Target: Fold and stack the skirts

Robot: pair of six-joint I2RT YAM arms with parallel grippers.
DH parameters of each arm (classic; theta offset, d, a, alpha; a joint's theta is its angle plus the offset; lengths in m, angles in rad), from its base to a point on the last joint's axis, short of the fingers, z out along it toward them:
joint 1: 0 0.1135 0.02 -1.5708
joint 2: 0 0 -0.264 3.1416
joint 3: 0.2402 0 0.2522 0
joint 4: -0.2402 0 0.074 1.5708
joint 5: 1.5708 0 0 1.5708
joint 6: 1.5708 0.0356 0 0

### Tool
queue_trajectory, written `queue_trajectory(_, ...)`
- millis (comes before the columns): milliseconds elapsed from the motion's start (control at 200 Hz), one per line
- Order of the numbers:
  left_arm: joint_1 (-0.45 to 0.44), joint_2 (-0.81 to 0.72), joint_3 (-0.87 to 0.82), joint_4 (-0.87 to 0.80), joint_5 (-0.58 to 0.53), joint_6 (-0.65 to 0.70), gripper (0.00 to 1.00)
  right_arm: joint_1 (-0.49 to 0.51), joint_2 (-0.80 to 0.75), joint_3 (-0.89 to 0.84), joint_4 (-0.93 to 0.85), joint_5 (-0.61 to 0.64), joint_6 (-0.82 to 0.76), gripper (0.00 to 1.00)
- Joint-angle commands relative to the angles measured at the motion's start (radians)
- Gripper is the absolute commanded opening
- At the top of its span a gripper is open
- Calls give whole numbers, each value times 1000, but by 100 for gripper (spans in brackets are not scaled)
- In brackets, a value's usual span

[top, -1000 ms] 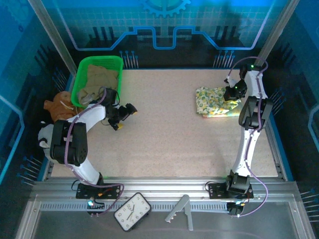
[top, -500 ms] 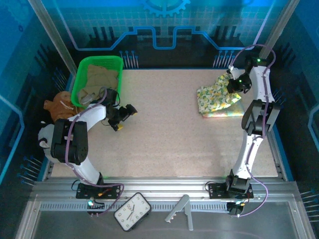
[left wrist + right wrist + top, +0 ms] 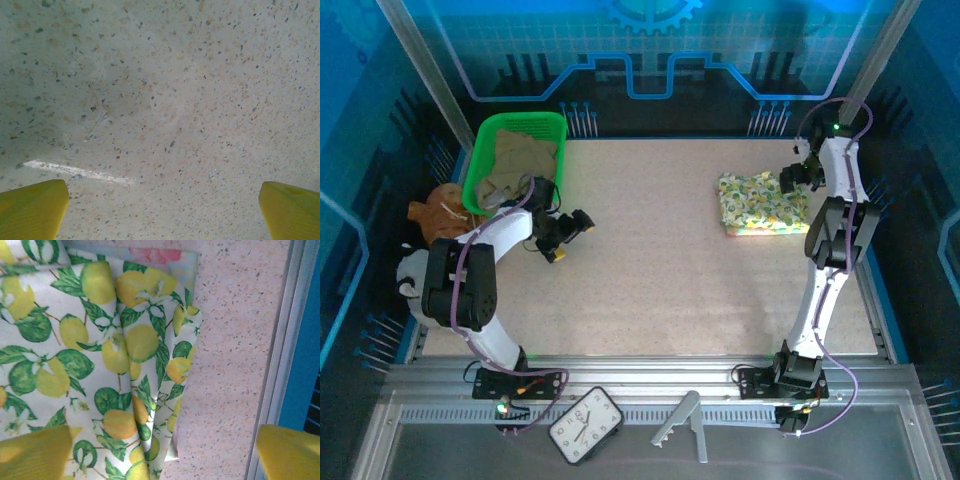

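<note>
At the far left, off the table's edge, lies a brown plush toy (image 3: 433,210), soft and lumpy. Beside it a green basket (image 3: 523,117) of slatted plastic stands on the far left corner of the table (image 3: 650,270), and an olive skirt (image 3: 520,158) lies crumpled inside it, its cloth matte and creased. Just in front of the basket, the left gripper (image 3: 570,232) hangs low over the bare top. In the wrist view its two yellow ribbed fingertips (image 3: 32,210) sit far apart in the bottom corners, wide open with nothing between them but the table (image 3: 165,100), a smooth pale surface flecked with dark and tan specks. Well across, near the far right corner, the floral skirt (image 3: 758,200) lies flat, folded into a rough rectangle. Its thin woven cloth is printed with lemons and green leaves, and soft folds run along its right edge (image 3: 100,365). A pastel skirt (image 3: 162,254), pink and pale blue, peeks out from under it. The right gripper (image 3: 788,180) hovers over the stack's right end, its yellow fingers (image 3: 35,455) spread wide and holding nothing. A grey metal rail (image 3: 282,340) borders the table there.
</note>
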Motion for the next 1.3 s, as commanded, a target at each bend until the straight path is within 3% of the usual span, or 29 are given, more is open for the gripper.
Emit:
queue_trajectory(0,3,4,29,-33,-10,13,99,38,-135,-65,-12,-172,74,100)
queue_trajectory(95,3,13,35,-31,-5,9,99,103,-158,-167,4,-321,47,97)
queue_trajectory(230,3,16,43,-37,-3,16,99,196,-122,-215,11,-202,83,95)
queue_trajectory(410,3,24,39,-34,-6,15,99,279,-104,-240,18,-233,148,97)
queue_trajectory(515,3,32,33,-20,1,9,99,323,-87,-236,40,-159,243,98)
queue_trajectory(645,3,37,29,-16,3,10,99,391,-41,-234,53,74,313,97)
queue_trajectory(780,3,38,18,-11,1,12,99,427,-13,-227,60,140,336,89)
queue_trajectory(975,2,43,1,4,5,8,99,449,30,-214,32,172,333,90)
queue_trajectory(1045,3,45,0,7,7,7,99,456,45,-218,19,192,324,81)
queue_trajectory(1100,3,46,1,6,7,9,99,457,43,-230,13,208,308,64)
queue_trajectory(1165,3,44,2,2,6,13,99,455,27,-246,6,220,285,51)
queue_trajectory(1295,4,45,4,0,4,14,99,449,-13,-274,-12,202,201,36)
